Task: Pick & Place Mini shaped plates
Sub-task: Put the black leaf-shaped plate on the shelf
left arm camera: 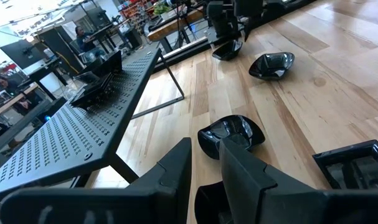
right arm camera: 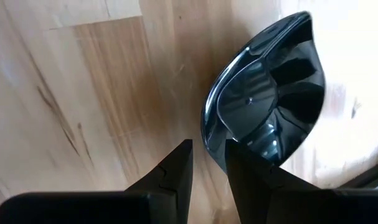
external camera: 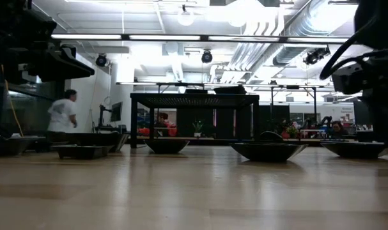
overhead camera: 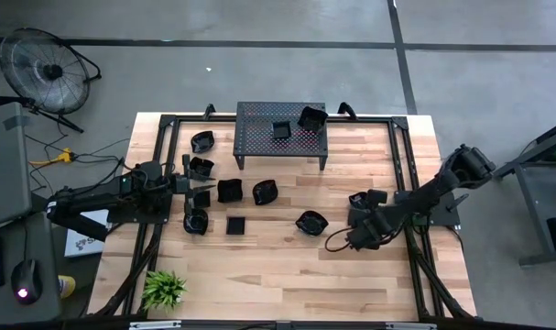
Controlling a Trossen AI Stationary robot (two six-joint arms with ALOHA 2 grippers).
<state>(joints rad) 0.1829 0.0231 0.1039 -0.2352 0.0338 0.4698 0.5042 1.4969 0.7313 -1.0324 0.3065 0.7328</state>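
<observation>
Two dark robot arms work a wooden table [overhead camera: 287, 266] strewn with small glossy black dishes, seen from overhead. The left gripper [overhead camera: 202, 190] reaches in from 9 o'clock into a cluster of plates at the table's left-centre; its wrist camera shows the fingers [left arm camera: 176, 165] standing only a narrow slit apart, with a dark dish rim low between them, though whether they clamp it cannot be told. Just past those fingers lies a lobed plate [left arm camera: 231, 134], with a square plate [left arm camera: 354, 165] beside it. The right gripper [overhead camera: 353, 218] comes in from 3 o'clock and sits at the table's right-centre; its fingers [right arm camera: 176, 168] are likewise almost together (a thin gap shows), poised at the rim of a lobed dish [right arm camera: 263, 106] resting on the wood, and a grip cannot be confirmed. Another dish [overhead camera: 311, 222] lies just left of that gripper. At 12 o'clock stands the perforated stand [overhead camera: 259, 124], carrying two plates [overhead camera: 280, 129] and [overhead camera: 312, 117]. A green plant [overhead camera: 164, 289] sits at 7 o'clock.
</observation>
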